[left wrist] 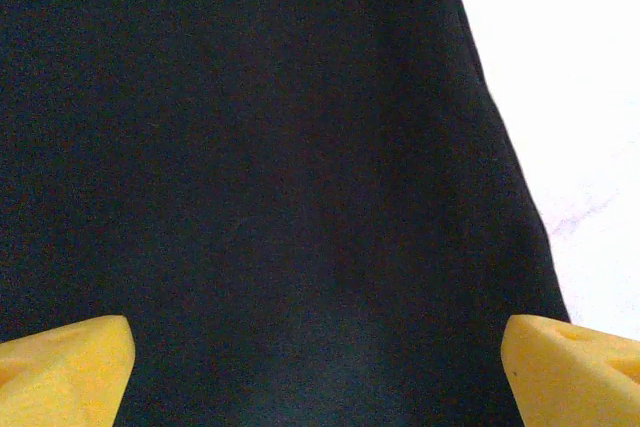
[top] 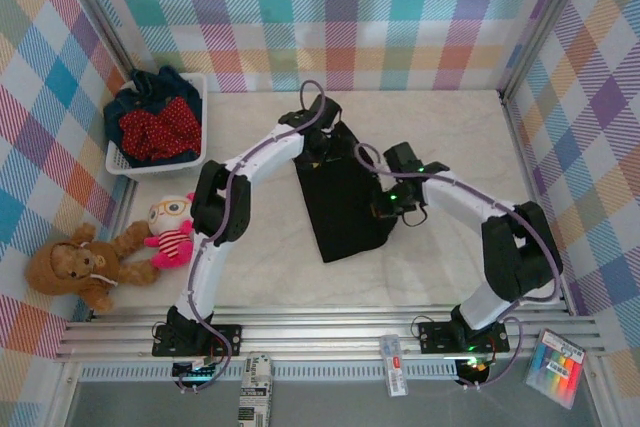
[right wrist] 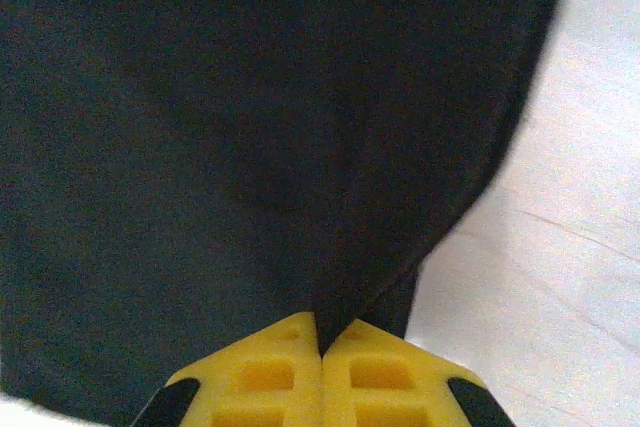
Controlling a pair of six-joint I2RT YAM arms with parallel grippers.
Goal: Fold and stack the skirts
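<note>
black skirt (top: 340, 202) is totally plain; red skirt (top: 158, 129) has little white dots; basket (top: 170, 166) white; walls (top: 350, 7) pastel plaid; fingers (right wrist: 380, 372) bright yellow

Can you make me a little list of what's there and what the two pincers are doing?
Black skirt: lying in the middle of the table
Left pincer: open, over the skirt's far end
Right pincer: shut, pinching the skirt's right edge
Basket: far left corner, holds a red dotted skirt and dark blue cloth
Toys: brown plush and pink plush, at the left side
</note>
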